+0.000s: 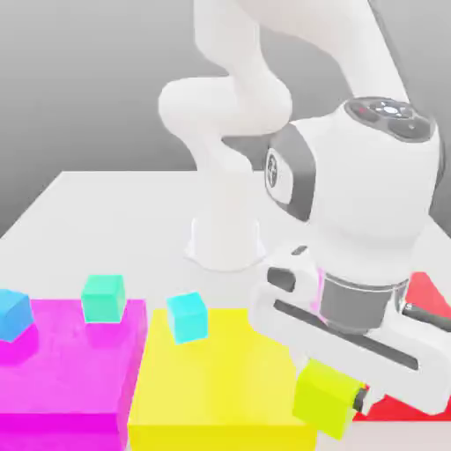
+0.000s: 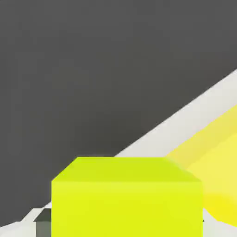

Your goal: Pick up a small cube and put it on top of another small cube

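Fingers clamp lime cube beside yellow block

The small lime cube is plain and yellow-green. It is slightly tilted, at the near corner of the big flat yellow block, toward the exterior view's right, and it is pressed between the fingers. The small teal cube is plain, sea-green and upright. It rests at the back edge of the flat magenta block, well apart from the lime cube.
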